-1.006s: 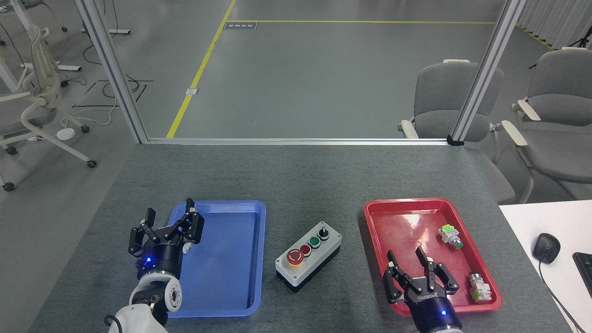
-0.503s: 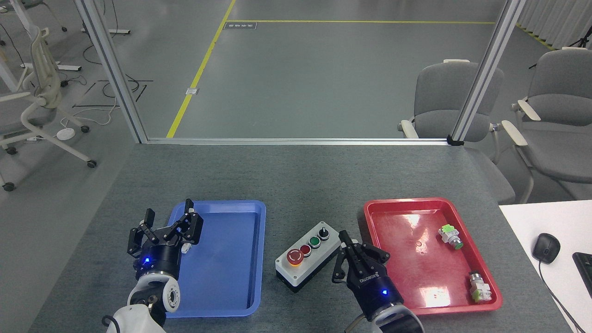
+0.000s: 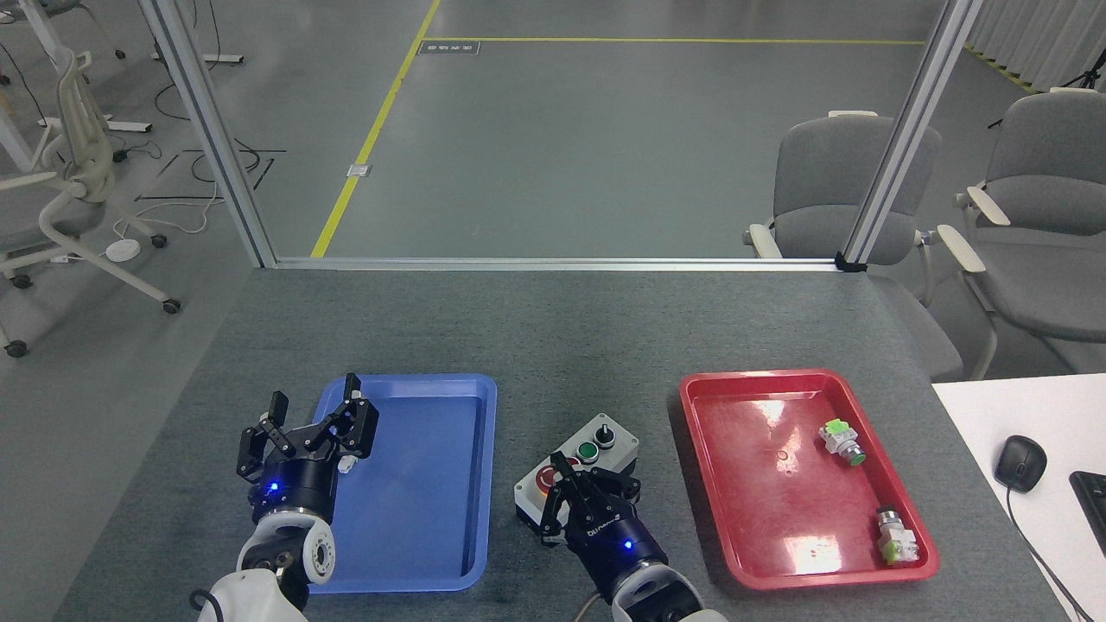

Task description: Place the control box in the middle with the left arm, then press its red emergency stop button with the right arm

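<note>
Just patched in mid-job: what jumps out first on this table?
The right gripper sits over the near end of the grey control box at table centre, partly covering its red stop button. A blue tray lies left and a red tray right; the left gripper hovers open at the blue tray's left edge.

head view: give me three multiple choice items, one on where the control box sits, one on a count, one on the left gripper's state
1. The control box sits
A. in the blue tray
B. between the trays
C. in the red tray

2. Small parts in the red tray:
A. none
B. two
C. four

3. The left gripper is
A. open, holding nothing
B. shut on the box
C. pressing a button

Key: 1 B, it rests on the table between the blue tray and the red one. 2 B, two loose switch parts lie there. 3 A, its fingers are spread at the blue tray's edge.
</note>
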You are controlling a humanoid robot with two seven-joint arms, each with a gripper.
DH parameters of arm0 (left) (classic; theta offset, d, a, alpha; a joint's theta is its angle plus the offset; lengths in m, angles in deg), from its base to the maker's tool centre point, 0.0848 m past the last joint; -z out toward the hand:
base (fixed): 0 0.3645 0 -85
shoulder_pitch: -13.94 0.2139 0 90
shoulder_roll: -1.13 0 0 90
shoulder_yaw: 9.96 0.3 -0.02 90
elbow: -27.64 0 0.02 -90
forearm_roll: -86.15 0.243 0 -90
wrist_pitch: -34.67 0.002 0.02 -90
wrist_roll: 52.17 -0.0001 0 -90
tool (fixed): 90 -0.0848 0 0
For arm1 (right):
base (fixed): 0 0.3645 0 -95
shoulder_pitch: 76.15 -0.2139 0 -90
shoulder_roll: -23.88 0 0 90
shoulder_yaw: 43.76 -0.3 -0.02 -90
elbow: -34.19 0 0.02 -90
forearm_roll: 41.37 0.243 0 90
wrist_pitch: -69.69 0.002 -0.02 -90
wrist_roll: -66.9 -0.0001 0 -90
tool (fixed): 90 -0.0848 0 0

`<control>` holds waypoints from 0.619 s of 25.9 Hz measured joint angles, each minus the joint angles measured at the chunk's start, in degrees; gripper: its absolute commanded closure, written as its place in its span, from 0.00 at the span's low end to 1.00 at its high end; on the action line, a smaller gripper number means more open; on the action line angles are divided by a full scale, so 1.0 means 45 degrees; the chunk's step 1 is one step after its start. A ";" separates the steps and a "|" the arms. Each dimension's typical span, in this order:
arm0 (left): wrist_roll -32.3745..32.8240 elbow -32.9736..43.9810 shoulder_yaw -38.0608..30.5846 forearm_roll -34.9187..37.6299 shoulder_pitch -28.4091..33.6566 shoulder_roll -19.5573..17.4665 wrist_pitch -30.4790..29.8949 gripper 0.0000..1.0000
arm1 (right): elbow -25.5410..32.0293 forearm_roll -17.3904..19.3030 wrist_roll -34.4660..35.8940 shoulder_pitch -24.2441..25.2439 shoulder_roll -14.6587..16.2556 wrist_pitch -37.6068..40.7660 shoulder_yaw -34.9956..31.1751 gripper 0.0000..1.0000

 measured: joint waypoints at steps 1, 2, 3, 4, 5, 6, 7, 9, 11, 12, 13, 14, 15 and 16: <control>0.0001 0.0006 0.0000 0.0002 -0.0003 -0.0005 0.0014 0.01 | -0.0163 -0.0001 -0.0008 -0.0020 -0.0055 -0.0022 0.0065 1.00; 0.0001 0.0013 0.0000 0.0006 -0.0009 -0.0011 0.0019 0.01 | -0.0305 -0.0001 0.0001 -0.0055 -0.0104 -0.0049 0.0111 1.00; 0.0001 0.0024 0.0000 0.0011 -0.0010 -0.0022 0.0019 0.01 | -0.0417 -0.0001 0.0075 -0.0079 -0.0134 -0.0064 0.0138 1.00; 0.0001 0.0033 0.0000 0.0015 -0.0010 -0.0030 0.0020 0.01 | -0.0548 -0.0001 0.0087 -0.0084 -0.0161 -0.0077 0.0159 1.00; 0.0001 0.0039 0.0000 0.0018 -0.0009 -0.0038 0.0020 0.01 | -0.0704 0.0002 0.0088 -0.0096 -0.0193 -0.0086 0.0175 1.00; 0.0002 0.0050 -0.0001 0.0020 -0.0005 -0.0046 0.0020 0.01 | -0.0866 0.0010 0.0142 -0.0153 -0.0237 -0.0089 0.0185 1.00; 0.0002 0.0057 -0.0001 0.0022 0.0007 -0.0049 0.0020 0.01 | -0.1030 0.0017 0.0218 -0.0214 -0.0282 -0.0089 0.0200 1.00; 0.0001 0.0058 0.0000 0.0026 0.0066 -0.0052 0.0020 0.01 | -0.1313 0.0034 0.0342 -0.0316 -0.0356 -0.0088 0.0237 1.00; 0.0001 0.0044 0.0010 0.0034 0.0106 -0.0042 0.0020 0.01 | -0.1469 0.0059 0.0377 -0.0379 -0.0394 -0.0089 0.0290 1.00; 0.0001 0.0022 0.0022 0.0037 0.0139 -0.0025 0.0021 0.01 | -0.1520 0.0075 0.0394 -0.0399 -0.0393 -0.0089 0.0309 1.00; 0.0001 -0.0001 0.0031 0.0041 0.0199 -0.0010 0.0020 0.01 | -0.1557 0.0088 0.0408 -0.0412 -0.0381 -0.0065 0.0327 1.00; 0.0001 -0.0010 0.0033 0.0046 0.0288 -0.0006 0.0020 0.01 | -0.1595 0.0097 0.0408 -0.0416 -0.0363 -0.0033 0.0331 1.00; 0.0001 -0.0003 0.0034 0.0051 0.0411 -0.0002 0.0022 0.01 | -0.1626 0.0109 0.0402 -0.0414 -0.0341 -0.0010 0.0333 1.00; -0.0001 0.0013 0.0033 0.0055 0.0528 0.0002 0.0022 0.01 | -0.1645 0.0120 0.0418 -0.0390 -0.0324 0.0003 0.0334 1.00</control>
